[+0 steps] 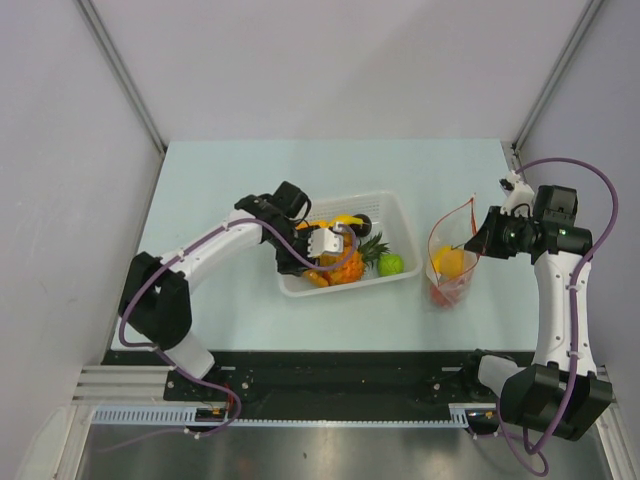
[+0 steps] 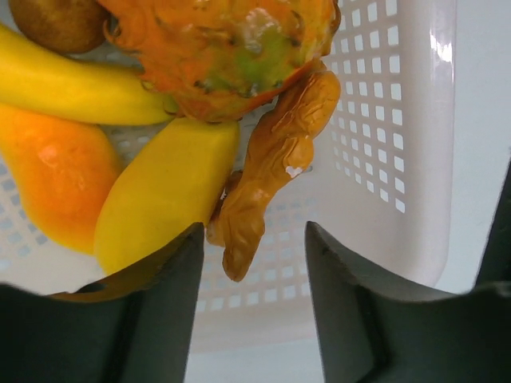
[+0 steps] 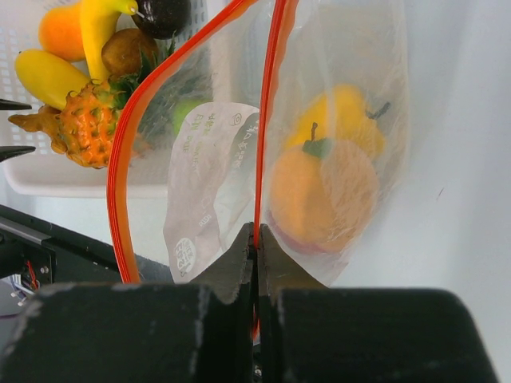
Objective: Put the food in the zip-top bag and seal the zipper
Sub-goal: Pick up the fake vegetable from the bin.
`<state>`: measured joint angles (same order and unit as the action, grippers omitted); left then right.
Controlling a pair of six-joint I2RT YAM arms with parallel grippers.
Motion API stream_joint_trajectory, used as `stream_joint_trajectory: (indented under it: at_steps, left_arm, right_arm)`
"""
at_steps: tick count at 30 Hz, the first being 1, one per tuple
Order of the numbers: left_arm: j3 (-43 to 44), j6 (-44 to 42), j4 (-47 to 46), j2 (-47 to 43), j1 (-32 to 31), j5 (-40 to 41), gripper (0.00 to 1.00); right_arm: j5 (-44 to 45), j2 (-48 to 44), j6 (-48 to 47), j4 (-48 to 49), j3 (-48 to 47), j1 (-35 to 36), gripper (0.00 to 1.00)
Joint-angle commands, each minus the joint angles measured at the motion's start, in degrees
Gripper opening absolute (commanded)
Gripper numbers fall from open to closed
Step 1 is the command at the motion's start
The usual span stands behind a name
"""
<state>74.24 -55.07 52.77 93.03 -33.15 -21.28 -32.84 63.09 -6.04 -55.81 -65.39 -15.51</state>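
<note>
with the right gripper [image 3: 257, 243] clamped on the zipper [image 3: 267, 120], holding the zip-top bag [image 1: 450, 265] open at 3 o'clock of the basket [image 1: 405, 230], the left gripper [image 2: 254, 239], jaws apart, should centre on what seems a brown food piece [image 2: 275, 159] before closing.

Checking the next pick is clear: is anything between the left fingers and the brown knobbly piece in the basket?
Nothing visible does. The left gripper has its open fingers framing the brown knobbly piece, with only bare basket mesh between. A yellow fruit lies close by one finger.
</note>
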Motion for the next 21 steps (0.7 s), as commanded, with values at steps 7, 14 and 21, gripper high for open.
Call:
stream_joint_trajectory:
  at_steps: [7,14,21]
  left_arm:
    - [-1.0,-9.8,-3.5,-4.7,-0.7,2.2,0.16]
    - [10.7,-13.0,5.5,-8.2,-0.7,0.1,0.01]
    - [31.6,7.2,9.2,-1.3,-4.2,-2.7,0.0]
  right_arm:
    - [-1.0,-1.1,0.5,1.1,-0.5,-0.2,0.0]
    - [-1.7,-0.6,0.9,1.8,-0.3,-0.2,0.0]
    - [-3.2,-0.7,3.2,3.6,0.2,-0.2,0.0]
